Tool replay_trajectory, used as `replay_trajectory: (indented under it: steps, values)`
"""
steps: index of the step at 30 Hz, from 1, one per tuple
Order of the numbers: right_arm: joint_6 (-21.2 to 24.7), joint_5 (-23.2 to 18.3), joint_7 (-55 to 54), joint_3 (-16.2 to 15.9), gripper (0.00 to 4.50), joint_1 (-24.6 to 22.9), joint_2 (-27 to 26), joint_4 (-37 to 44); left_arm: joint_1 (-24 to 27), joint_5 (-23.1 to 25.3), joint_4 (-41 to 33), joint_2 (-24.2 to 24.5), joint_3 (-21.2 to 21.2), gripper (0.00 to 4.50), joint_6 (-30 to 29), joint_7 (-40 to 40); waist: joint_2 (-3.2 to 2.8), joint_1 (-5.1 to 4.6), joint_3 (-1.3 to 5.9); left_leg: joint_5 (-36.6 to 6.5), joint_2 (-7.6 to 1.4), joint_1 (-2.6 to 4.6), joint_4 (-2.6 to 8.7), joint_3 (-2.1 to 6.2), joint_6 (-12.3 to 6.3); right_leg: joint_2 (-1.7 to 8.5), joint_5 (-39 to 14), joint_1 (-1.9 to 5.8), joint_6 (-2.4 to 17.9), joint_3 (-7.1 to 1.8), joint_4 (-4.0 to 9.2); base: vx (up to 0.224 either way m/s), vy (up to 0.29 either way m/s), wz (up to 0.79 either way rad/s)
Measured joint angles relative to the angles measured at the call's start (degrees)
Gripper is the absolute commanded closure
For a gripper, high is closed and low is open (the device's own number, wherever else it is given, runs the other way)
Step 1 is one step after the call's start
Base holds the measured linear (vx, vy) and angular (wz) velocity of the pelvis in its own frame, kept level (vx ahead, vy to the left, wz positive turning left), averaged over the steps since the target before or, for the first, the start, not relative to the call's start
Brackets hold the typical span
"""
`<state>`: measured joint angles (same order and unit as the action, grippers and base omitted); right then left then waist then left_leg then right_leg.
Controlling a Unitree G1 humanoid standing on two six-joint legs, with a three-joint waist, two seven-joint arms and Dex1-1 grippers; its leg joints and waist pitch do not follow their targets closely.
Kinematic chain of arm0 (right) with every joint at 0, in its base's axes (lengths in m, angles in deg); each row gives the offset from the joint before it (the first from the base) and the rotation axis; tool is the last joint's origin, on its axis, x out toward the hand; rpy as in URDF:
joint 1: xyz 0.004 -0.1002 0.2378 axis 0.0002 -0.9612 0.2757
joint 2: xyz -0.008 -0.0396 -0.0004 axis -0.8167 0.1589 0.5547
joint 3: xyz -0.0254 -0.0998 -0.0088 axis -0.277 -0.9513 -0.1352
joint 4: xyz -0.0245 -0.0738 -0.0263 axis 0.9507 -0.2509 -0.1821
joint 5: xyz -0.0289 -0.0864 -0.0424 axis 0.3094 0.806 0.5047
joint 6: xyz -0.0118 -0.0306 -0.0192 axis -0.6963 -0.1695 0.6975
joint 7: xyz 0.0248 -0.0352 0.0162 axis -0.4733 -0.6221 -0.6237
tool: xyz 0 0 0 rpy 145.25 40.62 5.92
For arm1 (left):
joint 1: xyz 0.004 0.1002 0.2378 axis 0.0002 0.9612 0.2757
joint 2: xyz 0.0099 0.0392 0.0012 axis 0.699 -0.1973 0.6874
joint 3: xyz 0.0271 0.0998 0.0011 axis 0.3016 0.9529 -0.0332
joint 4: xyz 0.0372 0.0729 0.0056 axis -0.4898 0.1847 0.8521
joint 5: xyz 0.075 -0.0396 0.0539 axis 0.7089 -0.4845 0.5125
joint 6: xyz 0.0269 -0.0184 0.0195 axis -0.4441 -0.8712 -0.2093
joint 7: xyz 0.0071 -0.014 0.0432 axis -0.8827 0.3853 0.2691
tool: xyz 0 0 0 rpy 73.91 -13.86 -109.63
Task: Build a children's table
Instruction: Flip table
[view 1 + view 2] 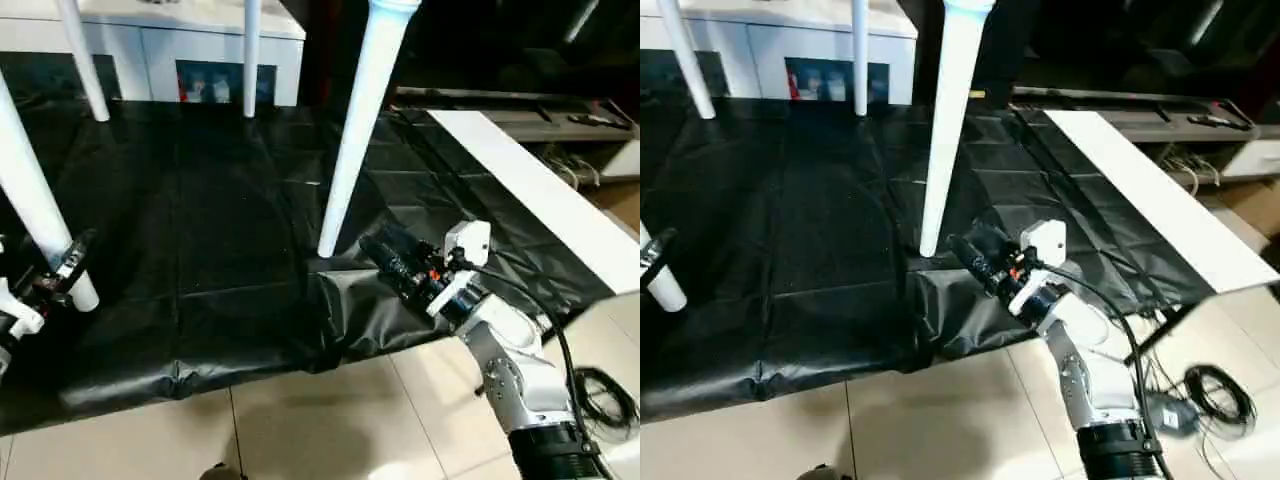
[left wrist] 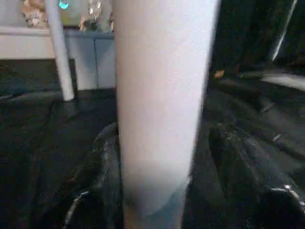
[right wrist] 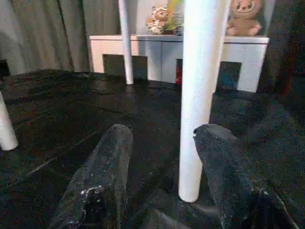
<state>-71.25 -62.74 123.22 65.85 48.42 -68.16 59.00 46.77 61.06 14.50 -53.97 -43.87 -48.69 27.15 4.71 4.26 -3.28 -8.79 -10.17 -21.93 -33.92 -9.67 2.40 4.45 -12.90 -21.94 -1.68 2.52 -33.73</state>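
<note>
The table stands upright on the black sheet (image 1: 200,250). Left tool (image 1: 60,270) holds the 9 o'clock leg (image 1: 30,200); right tool (image 3: 162,162), wide, faces the centre leg (image 1: 355,130). Better to close slowly, low on the leg.

a black sheet (image 1: 200,230) covers a raised table top, creased into squares, with its near edge bunched and folded over pale tiles (image 1: 330,420). 4 white legs stand on the sheet: 1 near the middle (image 1: 355,140), 1 at the left edge (image 1: 40,210) and 2 at the back (image 1: 82,60) (image 1: 251,55). a white board (image 1: 545,195) lies along the sheet's right side.
</note>
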Motion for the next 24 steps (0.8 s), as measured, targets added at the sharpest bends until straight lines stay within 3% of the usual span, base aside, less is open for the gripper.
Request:
replay_trajectory:
  steps: [6,9,10,11,12,13,14,15,16,17,19,22,24]
  values:
    - [1.4,-0.7,-0.8,0.0,2.15,-2.1,0.0,3.0,6.2,-3.3,-4.6,-2.3,-2.7,1.39,0.4,0.0,0.08,-0.99,-0.03,0.0,0.01,0.27,0.53,0.00,0.00,0.00,-0.1,-0.01,0.1,0.24,0.83,0.000,0.000,0.00]
    - [1.7,-0.8,-0.8,-0.2,2.15,-3.9,0.0,3.6,11.4,-5.5,-9.2,-4.0,-3.7,1.39,-0.2,0.0,0.12,-1.14,-0.11,0.0,-0.18,0.60,1.14,-0.01,0.00,0.26,-0.4,0.36,0.4,1.31,1.39,0.000,0.000,0.00]
    - [1.9,-0.8,-0.8,-0.4,2.15,-4.4,-0.1,3.7,12.6,-6.0,-10.9,-4.3,-3.6,1.39,-0.8,0.0,0.30,-0.59,-0.25,0.0,-0.21,0.40,1.94,-0.43,0.02,0.31,-2.5,0.71,1.9,1.84,-0.97,-0.074,-0.013,0.08]
    - [1.9,-0.8,-0.9,-0.3,2.15,-4.9,0.0,4.0,12.7,-6.2,-12.0,-4.5,-3.2,1.39,-1.2,0.0,1.07,0.63,-0.18,0.0,-0.28,0.48,2.42,-2.27,0.03,0.56,-4.4,0.78,2.8,1.33,-4.17,-0.074,-0.013,0.08]
    - [2.0,-0.8,-0.9,-0.4,2.15,-4.6,-0.1,4.0,13.2,-6.6,-13.6,-4.9,-3.4,1.39,-1.2,0.2,2.28,1.54,-0.07,0.0,-0.24,0.50,2.64,-3.82,0.03,0.82,-5.2,0.85,2.0,0.42,-5.56,0.013,-0.116,0.15]
    - [2.4,-0.8,-1.3,-0.5,2.15,-4.2,0.1,4.6,15.1,-6.9,-16.7,-6.7,-3.3,1.39,-1.1,0.8,2.56,2.17,-0.32,-2.1,-0.24,0.19,-0.65,-2.52,0.94,0.97,-4.8,-0.02,0.4,-0.49,-5.33,0.106,-0.092,-0.16]
    - [2.8,-0.8,-1.6,-0.6,2.15,-4.1,0.0,4.9,18.7,-7.0,-19.0,-8.7,-3.3,1.39,-1.1,1.8,1.51,3.06,-0.21,-2.6,0.50,0.16,-3.38,1.63,0.92,0.90,-4.6,0.27,0.2,-0.02,-5.36,0.106,-0.092,-0.16]
    - [3.0,-0.7,-2.0,-0.6,2.15,-4.4,0.0,5.1,20.7,-6.9,-20.4,-10.1,-3.0,1.39,-1.3,2.7,0.39,3.21,-0.21,-3.6,1.03,1.00,-4.03,3.91,1.51,0.72,-4.4,0.24,0.3,0.64,-5.40,0.068,0.051,-0.20]
    - [3.5,-0.6,-2.5,-0.8,2.15,-4.9,-0.1,4.9,20.5,-6.8,-21.5,-10.4,-2.5,1.39,-1.3,3.9,0.33,2.96,-0.49,-3.9,0.65,0.88,-3.14,3.58,2.21,0.63,-4.2,0.08,0.5,1.00,-4.71,-0.040,0.012,0.22]
    - [4.0,-0.4,-2.8,-1.2,2.15,-5.0,-0.3,4.9,20.7,-6.4,-22.6,-10.6,-2.2,1.39,-1.4,4.9,-0.02,2.79,-0.74,-3.8,-0.03,0.89,-2.57,2.77,2.24,-0.16,-3.5,0.06,1.4,0.51,-3.85,-0.040,0.012,0.22]
    - [4.5,1.2,-5.1,-1.6,2.15,-5.0,-0.4,5.2,21.7,-4.3,-28.9,-13.6,1.3,1.39,-3.1,9.6,0.32,2.40,-0.55,-3.8,-0.35,1.13,-2.16,2.27,2.24,-0.75,-1.5,1.00,1.8,-0.16,-2.28,-0.041,-0.015,0.14]
    - [5.7,3.5,-8.3,-1.7,2.15,-4.9,-0.4,5.1,19.0,-0.2,-32.6,-16.7,10.3,1.39,-6.1,14.8,0.87,2.20,-0.59,-3.8,-0.35,1.52,-1.22,1.01,2.24,-0.18,-1.6,1.00,1.4,-0.45,-2.05,0.000,0.000,0.00]
    - [6.5,4.9,-10.6,-1.6,2.15,-4.9,-0.5,5.0,15.2,4.0,-31.3,-18.2,12.8,1.39,-6.8,18.2,1.16,1.92,-0.59,-3.8,-0.31,1.77,-0.48,0.94,2.24,-0.11,-1.7,1.05,1.2,-0.28,-1.46,0.000,0.000,0.00]
